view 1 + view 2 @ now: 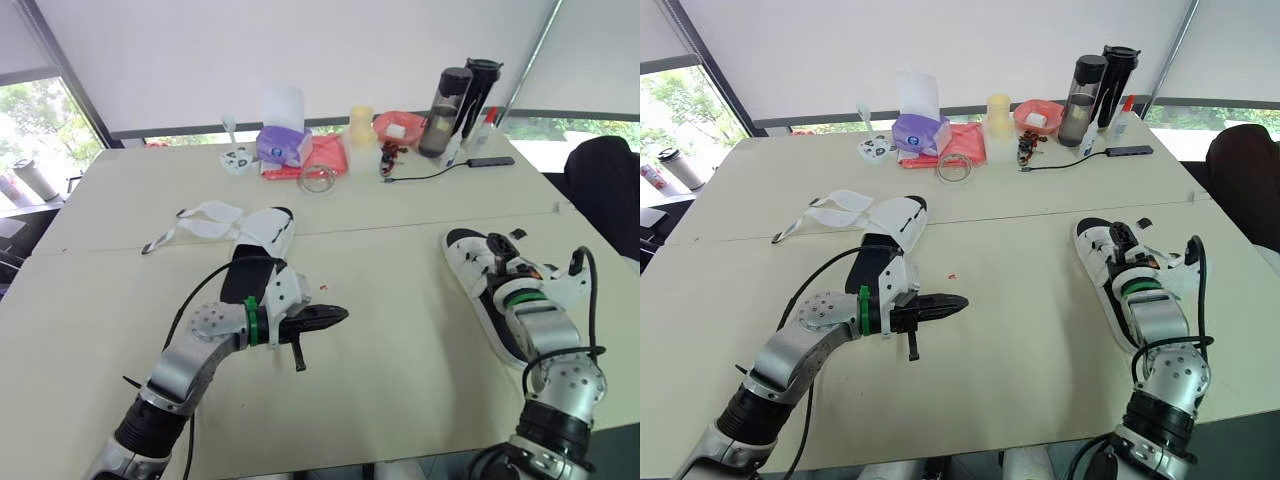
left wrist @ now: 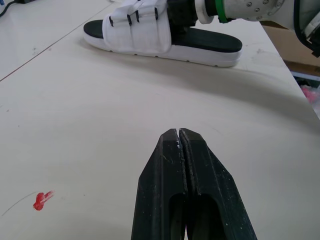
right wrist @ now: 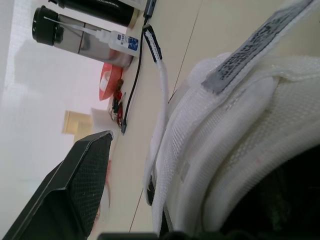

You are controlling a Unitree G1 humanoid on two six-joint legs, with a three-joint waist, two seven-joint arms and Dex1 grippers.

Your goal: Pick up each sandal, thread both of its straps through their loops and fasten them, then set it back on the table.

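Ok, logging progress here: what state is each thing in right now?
Left sandal: straps undone, splayed on the table.
Right sandal: upper closed over footbed, one strap end poking out.
Left gripper: shut, empty, over the table.
Right gripper: open, at the right sandal's upper.
Smoked bottle: upright, lid on.

A white sandal (image 1: 268, 228) with a black footbed lies centre-left, its straps splayed open. Its mate (image 1: 460, 250) lies at the right, straps across its upper.
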